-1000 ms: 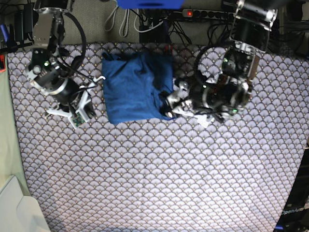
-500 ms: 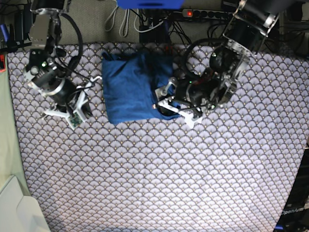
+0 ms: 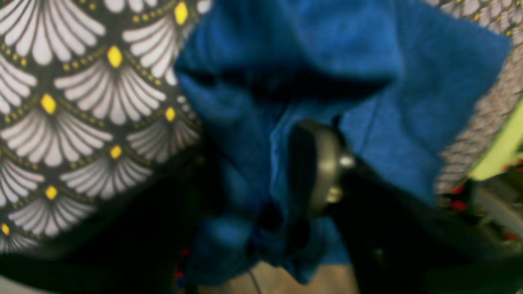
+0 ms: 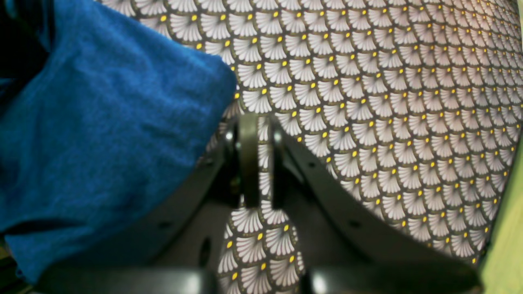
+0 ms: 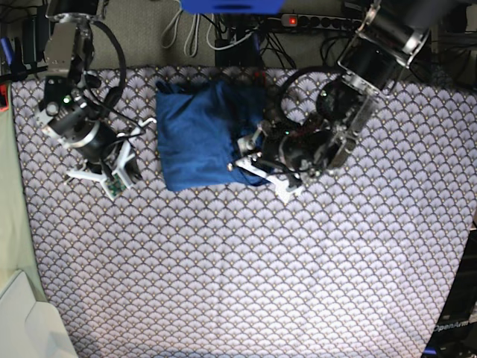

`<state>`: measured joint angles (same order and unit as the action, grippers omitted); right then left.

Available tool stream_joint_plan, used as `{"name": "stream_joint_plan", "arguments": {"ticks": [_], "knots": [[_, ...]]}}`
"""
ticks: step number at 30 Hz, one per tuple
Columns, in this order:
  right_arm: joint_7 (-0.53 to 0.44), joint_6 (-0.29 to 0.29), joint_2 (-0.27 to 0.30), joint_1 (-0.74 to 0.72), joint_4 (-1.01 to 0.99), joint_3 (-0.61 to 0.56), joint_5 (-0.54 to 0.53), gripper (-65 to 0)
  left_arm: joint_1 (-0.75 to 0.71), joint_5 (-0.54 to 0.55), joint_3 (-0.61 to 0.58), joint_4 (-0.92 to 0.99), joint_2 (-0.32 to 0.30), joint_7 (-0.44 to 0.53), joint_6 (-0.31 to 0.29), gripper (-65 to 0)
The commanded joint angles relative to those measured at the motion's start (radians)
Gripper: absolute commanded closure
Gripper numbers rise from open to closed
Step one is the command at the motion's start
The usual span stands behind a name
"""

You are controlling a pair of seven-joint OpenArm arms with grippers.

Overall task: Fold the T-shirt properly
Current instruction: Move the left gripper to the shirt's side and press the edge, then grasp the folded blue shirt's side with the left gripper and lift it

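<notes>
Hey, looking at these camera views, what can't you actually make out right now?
- Left wrist view: blurred; T-shirt bunches around the left gripper, so its grip is unclear.
- Base view: the arm covers the shirt's right edge.
- Right wrist view: frame edge crops the shirt; right gripper nearly shut, empty.

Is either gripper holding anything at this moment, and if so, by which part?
The left gripper is still closing on the T-shirt's bunched fabric at its edge nearest that arm. The right gripper is nearly closed and holds nothing.

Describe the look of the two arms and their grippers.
Both arms are black and silver metal with looping black cables and small green lights. The left gripper and right gripper have white parts in the base view; up close, the right fingers are dark, flat and narrow.
</notes>
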<state>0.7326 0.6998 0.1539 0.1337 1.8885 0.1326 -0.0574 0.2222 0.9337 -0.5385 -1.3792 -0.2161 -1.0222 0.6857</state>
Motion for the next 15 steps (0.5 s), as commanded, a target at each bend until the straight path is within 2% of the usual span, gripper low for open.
{"name": "stream_joint_plan", "arguments": {"ticks": [1, 4, 9, 15], "knots": [[-0.023, -0.002, 0.008, -0.012, 0.015, 0.003, -0.008, -2.6, -0.024, -0.02, -0.036, 0.04, -0.007, -0.008, 0.012, -18.1], [-0.023, -0.002, 0.008, -0.012, 0.015, 0.003, -0.008, -2.6, -0.005, -0.02, -0.056, 0.096, -0.021, -0.008, 0.012, 0.0], [-0.023, -0.002, 0.008, -0.012, 0.015, 0.003, -0.008, -2.6, 0.003, -0.02, -0.056, 0.156, -0.021, -0.007, 0.012, -0.1], [-0.023, -0.002, 0.008, -0.01, 0.015, 0.003, -0.008, -2.6, 0.016, -0.051, -0.059, 0.011, -0.035, -0.008, 0.012, -0.3]]}}
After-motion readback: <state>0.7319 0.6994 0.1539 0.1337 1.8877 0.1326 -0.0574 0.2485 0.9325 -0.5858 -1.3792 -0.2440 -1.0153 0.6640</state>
